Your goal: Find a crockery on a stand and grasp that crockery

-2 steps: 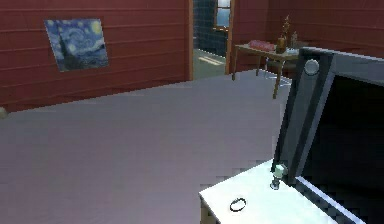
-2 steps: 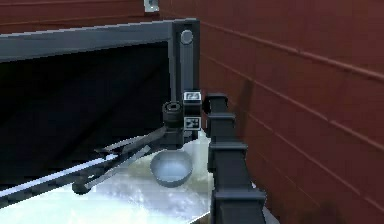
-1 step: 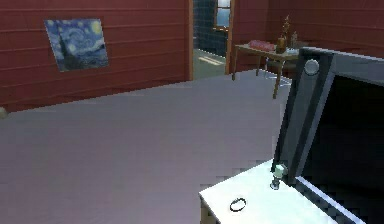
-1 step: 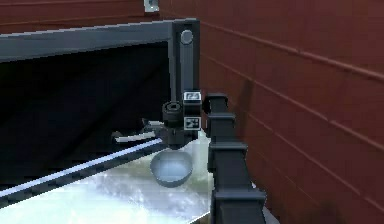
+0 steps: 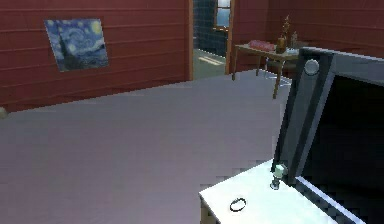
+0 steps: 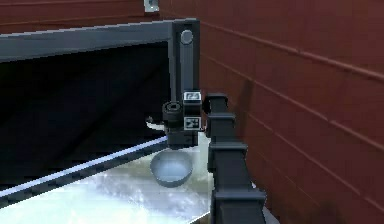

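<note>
Now: gripper (image 6: 166,126) near grey bowl (image 6: 173,168) on stand (image 6: 100,196).
Prob. light, stiff, slick, chippable — take rim; can't tell if gripper holds anything.

Counts, both views:
- wall painting (image 5: 77,43) ×1
- TV screen (image 5: 345,130) ×1
- white stand (image 5: 262,207) ×1
- grey bowl (image 6: 174,168) ×1
- small ring (image 5: 238,204) ×1
- wooden side table (image 5: 272,56) ×1, w/ approx. 3 items on top, too small to ID
- doorway (image 5: 210,40) ×1

The arm (image 6: 228,165) extends outward, its gripper (image 6: 160,124) at the far end.
</note>
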### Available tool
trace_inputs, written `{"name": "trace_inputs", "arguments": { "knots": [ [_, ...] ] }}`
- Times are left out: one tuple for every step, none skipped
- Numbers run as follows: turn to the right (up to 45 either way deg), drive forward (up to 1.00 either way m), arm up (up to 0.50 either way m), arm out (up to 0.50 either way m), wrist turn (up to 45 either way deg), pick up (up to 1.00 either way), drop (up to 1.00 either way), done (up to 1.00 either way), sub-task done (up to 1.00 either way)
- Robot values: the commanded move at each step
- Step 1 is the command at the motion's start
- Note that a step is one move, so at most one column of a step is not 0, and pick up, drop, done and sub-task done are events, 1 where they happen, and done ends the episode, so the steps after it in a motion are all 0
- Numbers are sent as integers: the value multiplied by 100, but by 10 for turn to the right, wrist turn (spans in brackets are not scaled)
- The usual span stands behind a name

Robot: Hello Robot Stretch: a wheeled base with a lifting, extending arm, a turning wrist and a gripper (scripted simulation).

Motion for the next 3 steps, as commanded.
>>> {"name": "trace_inputs", "arguments": {
  "knots": [
    [0,0,-30,0,0,0,0,0,0],
    [0,0,0,0,0,100,0,0,0],
    [0,0,10,0,0,0,0,0,0]
  ]
}}
